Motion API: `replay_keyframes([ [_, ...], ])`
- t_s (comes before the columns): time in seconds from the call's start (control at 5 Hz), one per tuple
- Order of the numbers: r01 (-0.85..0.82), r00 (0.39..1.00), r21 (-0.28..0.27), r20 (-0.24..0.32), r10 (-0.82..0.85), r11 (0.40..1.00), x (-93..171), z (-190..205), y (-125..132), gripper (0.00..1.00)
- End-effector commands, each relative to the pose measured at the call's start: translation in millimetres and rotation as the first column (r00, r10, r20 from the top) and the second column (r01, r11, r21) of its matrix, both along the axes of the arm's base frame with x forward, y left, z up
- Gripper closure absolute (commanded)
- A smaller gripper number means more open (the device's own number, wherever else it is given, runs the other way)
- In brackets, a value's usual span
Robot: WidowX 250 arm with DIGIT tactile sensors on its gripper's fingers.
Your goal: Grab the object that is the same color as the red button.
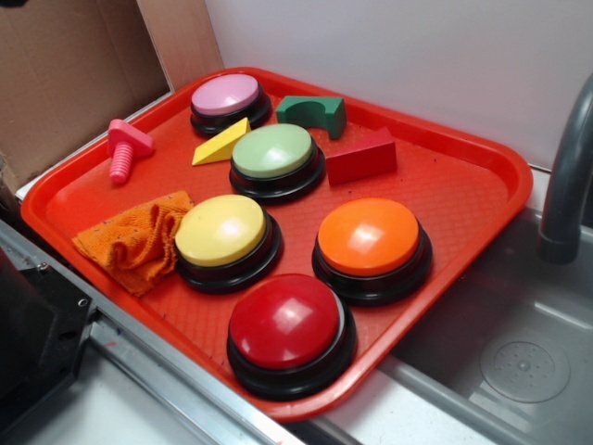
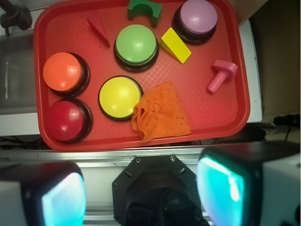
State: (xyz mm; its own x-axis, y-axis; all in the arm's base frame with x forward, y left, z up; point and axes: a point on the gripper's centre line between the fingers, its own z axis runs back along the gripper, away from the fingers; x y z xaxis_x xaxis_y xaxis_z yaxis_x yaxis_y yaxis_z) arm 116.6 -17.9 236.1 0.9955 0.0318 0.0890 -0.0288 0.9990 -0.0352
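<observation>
Nearest the wrist camera, the gripper (image 2: 141, 193) hangs with jaws spread wide, holding nothing — above the tray's (image 2: 225, 127) near edge. Red button (image 1: 287, 322) sits at the tray's front corner. Red wedge block (image 1: 361, 156) lies toward the far edge, beside green button (image 1: 273, 151) and green arch block (image 1: 312, 112) — untouched.

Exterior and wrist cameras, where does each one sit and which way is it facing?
Exterior: beside the tray, looking down at an angle across it, red button nearest; no robot part clearly identifiable.
Wrist: on the arm, high above, looking straight down; the two pads of the open pincer fill the bottom edge, clear of everything.
Shared: the tray, red button, red wedge, orange cloth.
</observation>
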Motion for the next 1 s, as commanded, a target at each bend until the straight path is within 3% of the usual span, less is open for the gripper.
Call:
replay_keyframes([
  [0.0, 0.0, 1.0, 0.0, 0.0, 0.0, 1.0, 0, 0, 0, 0.0],
  [0.2, 0.02, 1.0, -0.02, 0.016, -0.019, 1.0, 19, -14, 0, 0.0],
  [0.4, 0.03, 0.995, -0.026, 0.091, -0.027, 0.999, 43, -28, -3, 0.0],
  [0.8, 0.062, 0.983, -0.068, 0.175, -0.049, 0.996, 111, -49, -16, 0.0],
])
